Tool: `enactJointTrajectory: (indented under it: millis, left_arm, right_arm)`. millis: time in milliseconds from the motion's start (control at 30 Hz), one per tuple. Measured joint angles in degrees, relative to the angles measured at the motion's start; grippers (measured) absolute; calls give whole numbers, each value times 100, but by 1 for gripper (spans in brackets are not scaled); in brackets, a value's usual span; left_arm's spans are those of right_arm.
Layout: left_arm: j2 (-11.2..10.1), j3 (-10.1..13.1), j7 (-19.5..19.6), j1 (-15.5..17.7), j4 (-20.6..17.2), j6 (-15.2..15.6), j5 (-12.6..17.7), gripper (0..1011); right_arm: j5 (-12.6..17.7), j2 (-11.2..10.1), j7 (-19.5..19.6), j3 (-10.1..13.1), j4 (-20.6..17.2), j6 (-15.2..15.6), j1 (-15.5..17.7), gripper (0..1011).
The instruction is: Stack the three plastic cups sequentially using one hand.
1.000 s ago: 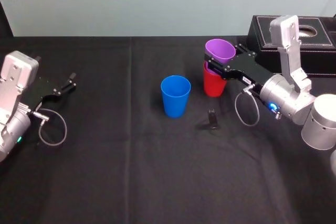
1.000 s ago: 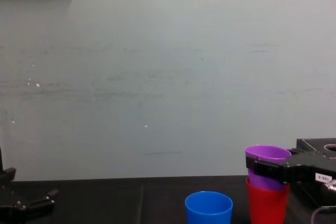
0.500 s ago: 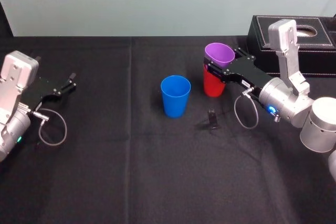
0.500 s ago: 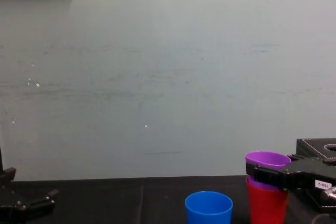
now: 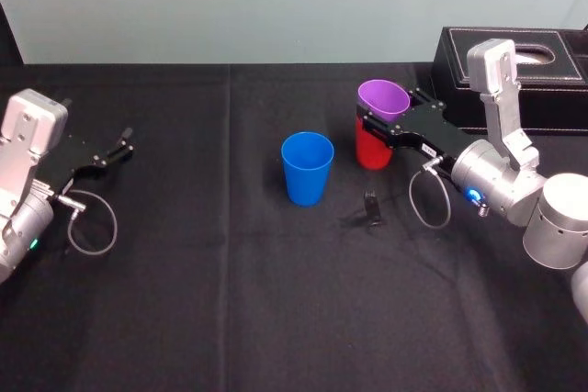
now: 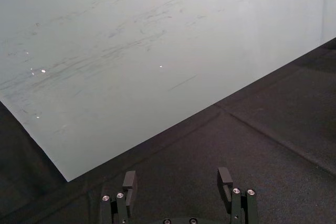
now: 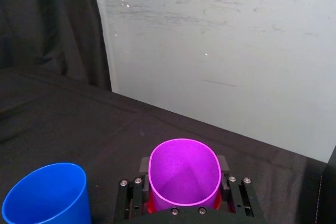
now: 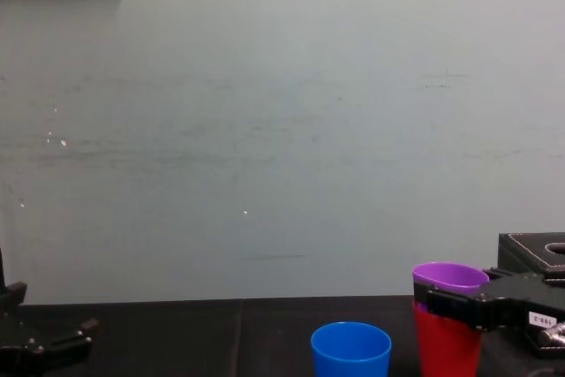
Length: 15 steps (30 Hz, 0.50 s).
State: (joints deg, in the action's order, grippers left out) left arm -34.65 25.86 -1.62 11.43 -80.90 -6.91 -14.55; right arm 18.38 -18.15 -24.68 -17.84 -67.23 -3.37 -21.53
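Over black cloth (image 5: 230,300), right claw (image 5: 386,109) clasps smooth purple cup (image 5: 382,95) nested in red cup (image 5: 371,153); left claw (image 6: 177,178) wide.

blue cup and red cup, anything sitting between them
Nothing: the head view shows bare black cloth between the blue cup and the red cup. A small black piece lies nearer the robot, off that line.

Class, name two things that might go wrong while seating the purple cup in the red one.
The purple cup, held by the right gripper, looks tilted in the red cup; pushing down might topple the red one. That could knock the nearby blue cup. The left gripper is parked far left.
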Motion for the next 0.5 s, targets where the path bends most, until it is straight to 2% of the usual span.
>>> enactJointTrajectory:
  millis: [500]
  left_arm:
    - [0,0,0,0,0,0,0,1005]
  right_arm:
    - [2,25,-7,4,44,-16,8,726]
